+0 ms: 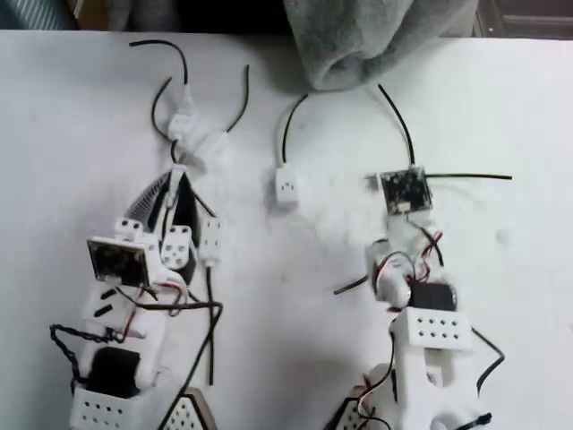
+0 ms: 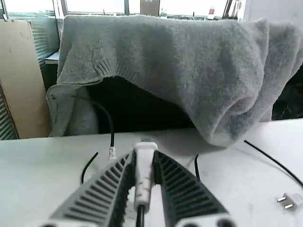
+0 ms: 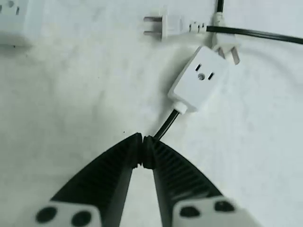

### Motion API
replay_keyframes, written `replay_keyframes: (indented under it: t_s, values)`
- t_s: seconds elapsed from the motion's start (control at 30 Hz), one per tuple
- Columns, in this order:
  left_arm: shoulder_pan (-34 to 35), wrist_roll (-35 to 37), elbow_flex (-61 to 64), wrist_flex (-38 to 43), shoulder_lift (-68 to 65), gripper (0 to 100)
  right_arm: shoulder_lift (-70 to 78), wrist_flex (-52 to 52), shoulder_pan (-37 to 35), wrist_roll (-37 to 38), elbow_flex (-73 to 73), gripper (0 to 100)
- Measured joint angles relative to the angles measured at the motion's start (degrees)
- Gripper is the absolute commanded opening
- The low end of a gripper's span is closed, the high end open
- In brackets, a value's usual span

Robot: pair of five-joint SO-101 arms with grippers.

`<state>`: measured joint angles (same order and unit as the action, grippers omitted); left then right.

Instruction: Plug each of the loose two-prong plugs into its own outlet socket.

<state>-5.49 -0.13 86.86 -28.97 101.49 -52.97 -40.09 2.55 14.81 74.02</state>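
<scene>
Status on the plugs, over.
Left gripper shut on white corded piece. Right gripper shut, cord of outlet socket at its tips. Loose plug near socket, unplugged. Grey sweater overhangs far edge.

Two white printed arms, the left arm [image 1: 112, 358] and the right arm [image 1: 428, 345], show black motor blocks, rows of round holes in their shells and loose loops of red, black and white wire. The left pincer [image 2: 143, 156] and right pincer [image 3: 142, 140] have black, ribbed, tapering fingers on white bases dotted with dark holes.
</scene>
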Motion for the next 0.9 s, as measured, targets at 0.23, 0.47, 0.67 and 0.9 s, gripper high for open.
replay_keyframes:
  t_s: [0.23, 0.47, 0.67, 0.9]
  values:
    - [0.0, -5.7, -18.6, -9.3, -20.7, 2, 0.0, 8.7, 1.0, 1.9, 6.0, 2.1]
    - [0.0, -19.4, -46.8, -23.8, -51.4, 2, 0.0, 9.5, 1.0, 2.1, 6.2, 2.1]
    - [0.0, -40.0, -67.2, -38.6, -74.2, 2, 0.0, 9.5, 1.0, 2.3, 6.2, 2.1]
    - [0.0, -61.5, -76.0, -46.4, -92.9, 2, 0.0, 9.6, 1.0, 2.3, 6.2, 2.1]
